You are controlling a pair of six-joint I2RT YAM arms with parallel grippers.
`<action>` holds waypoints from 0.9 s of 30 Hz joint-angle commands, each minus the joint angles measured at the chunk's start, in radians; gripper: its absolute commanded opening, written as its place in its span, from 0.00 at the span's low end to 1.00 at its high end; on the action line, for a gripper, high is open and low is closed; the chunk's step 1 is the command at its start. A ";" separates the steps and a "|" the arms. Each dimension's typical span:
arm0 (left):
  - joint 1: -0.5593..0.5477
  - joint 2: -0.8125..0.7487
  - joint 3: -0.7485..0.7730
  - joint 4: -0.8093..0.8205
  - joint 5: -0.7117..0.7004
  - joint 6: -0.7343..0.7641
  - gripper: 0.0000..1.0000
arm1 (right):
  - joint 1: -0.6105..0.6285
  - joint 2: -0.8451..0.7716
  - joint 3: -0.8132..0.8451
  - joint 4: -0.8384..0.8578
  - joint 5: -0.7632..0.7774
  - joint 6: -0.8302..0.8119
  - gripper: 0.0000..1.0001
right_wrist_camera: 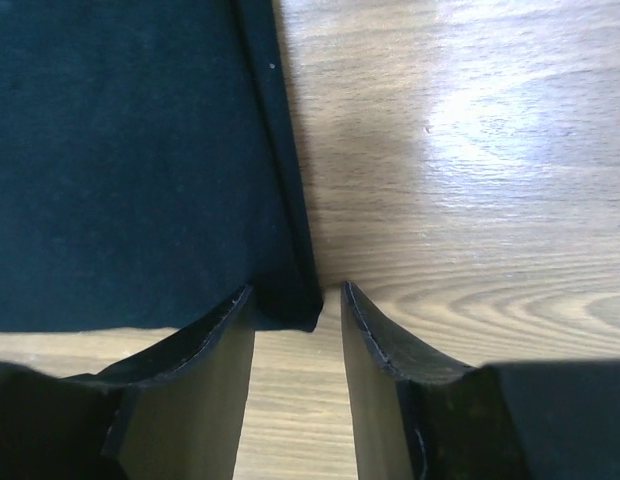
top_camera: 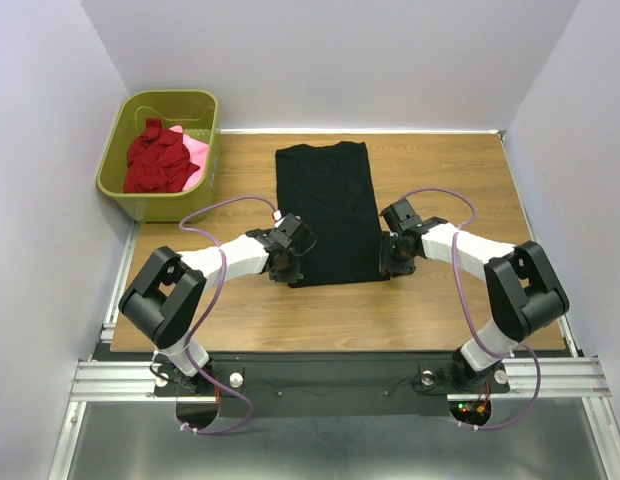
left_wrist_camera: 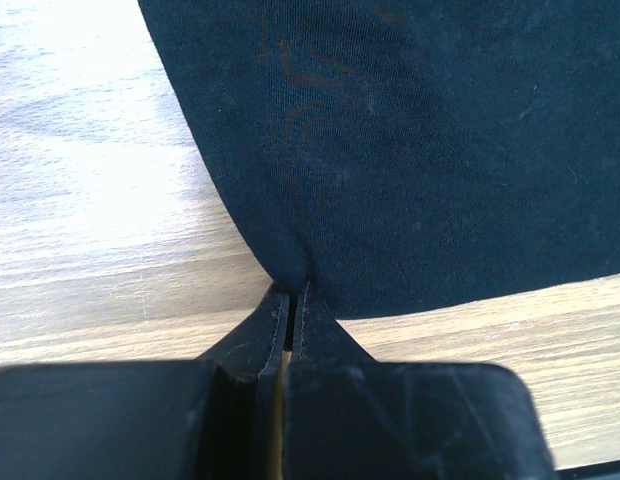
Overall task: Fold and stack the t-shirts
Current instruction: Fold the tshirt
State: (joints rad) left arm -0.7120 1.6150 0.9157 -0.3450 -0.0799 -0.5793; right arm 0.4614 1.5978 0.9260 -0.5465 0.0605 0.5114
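The black t-shirt (top_camera: pixel 327 210) lies folded into a long strip in the middle of the wooden table. My left gripper (top_camera: pixel 287 268) is shut on its near left corner; in the left wrist view the cloth (left_wrist_camera: pixel 410 160) bunches into the closed fingertips (left_wrist_camera: pixel 291 293). My right gripper (top_camera: pixel 392 265) is open at the near right corner, its jaws on either side of the corner of the cloth (right_wrist_camera: pixel 140 170), which lies flat on the table (right_wrist_camera: pixel 470 180). A dark red t-shirt (top_camera: pixel 156 158) and a pink one (top_camera: pixel 194 150) lie crumpled in the olive-green basket (top_camera: pixel 160 205).
The basket stands at the far left corner of the table (top_camera: pixel 460 170). White walls close in the back and both sides. Purple cables (top_camera: pixel 215 212) loop over both arms.
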 commanded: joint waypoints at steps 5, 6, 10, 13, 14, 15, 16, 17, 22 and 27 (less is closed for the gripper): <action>-0.004 0.019 -0.043 -0.034 0.002 0.021 0.00 | 0.059 0.085 0.019 -0.021 0.047 0.018 0.44; -0.006 0.019 -0.041 -0.034 0.002 0.021 0.00 | 0.065 0.099 0.025 -0.035 0.059 0.018 0.44; -0.006 0.017 -0.041 -0.032 0.002 0.021 0.00 | 0.086 0.191 0.028 -0.050 0.041 0.022 0.44; -0.004 0.017 -0.043 -0.034 0.002 0.021 0.00 | 0.094 0.226 0.034 -0.049 0.024 0.019 0.35; -0.004 0.016 -0.041 -0.034 0.002 0.022 0.00 | 0.095 0.231 0.036 -0.047 0.022 0.013 0.32; -0.004 0.019 -0.041 -0.034 0.002 0.025 0.00 | 0.098 0.232 0.037 -0.046 0.021 0.012 0.24; -0.006 0.020 -0.038 -0.032 0.003 0.026 0.00 | 0.100 0.235 0.040 -0.044 0.016 0.007 0.20; -0.006 0.022 -0.037 -0.032 0.005 0.029 0.00 | 0.100 0.237 0.040 -0.044 0.013 0.006 0.15; -0.001 0.005 -0.021 -0.046 -0.001 0.039 0.00 | 0.100 0.194 0.063 -0.064 0.084 -0.031 0.01; 0.008 -0.050 -0.003 -0.080 0.015 0.048 0.00 | 0.068 0.104 0.139 -0.185 0.168 -0.079 0.01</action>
State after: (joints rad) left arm -0.7113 1.6073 0.9142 -0.3462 -0.0757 -0.5560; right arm 0.5396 1.7130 1.0546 -0.6308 0.1223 0.4812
